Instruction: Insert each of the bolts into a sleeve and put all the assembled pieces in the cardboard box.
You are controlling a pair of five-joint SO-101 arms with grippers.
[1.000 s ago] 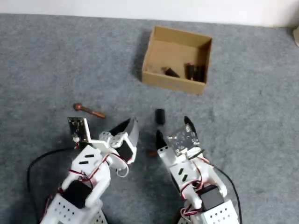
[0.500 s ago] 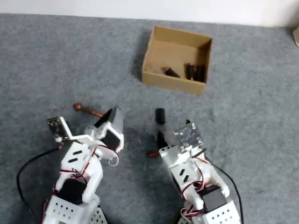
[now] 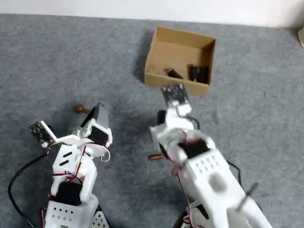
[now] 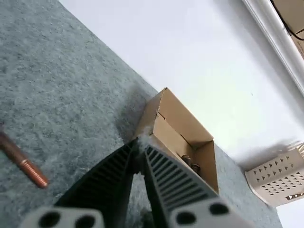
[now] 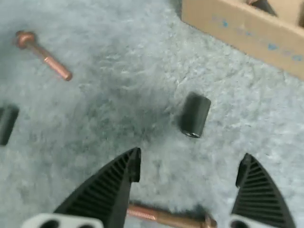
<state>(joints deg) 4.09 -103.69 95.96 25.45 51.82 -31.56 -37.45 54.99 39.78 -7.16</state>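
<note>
A black sleeve [image 5: 194, 115] lies on the grey carpet just beyond my right gripper [image 5: 190, 159], which hangs open above the carpet with nothing in it. A copper bolt [image 5: 166, 218] lies close under that gripper, and its end [image 3: 154, 156] sticks out beside the right arm. A second copper bolt [image 5: 42, 54] lies further off, beside my left gripper [image 3: 97, 113]. The left gripper [image 4: 138, 145] is shut and empty, with that bolt [image 4: 23, 164] off to one side of it. The cardboard box [image 3: 178, 84] stands at the back with dark assembled pieces inside.
The raised right arm [image 3: 190, 152] covers the carpet in front of the box. A white perforated basket [image 4: 280, 178] stands to the right of the box by the wall. A dark object [image 5: 7, 123] shows at the edge of the right wrist view; I cannot tell what it is.
The left arm has swung left, bringing its gripper next to the far bolt. The right arm has turned its gripper but barely moved it from its place.
</note>
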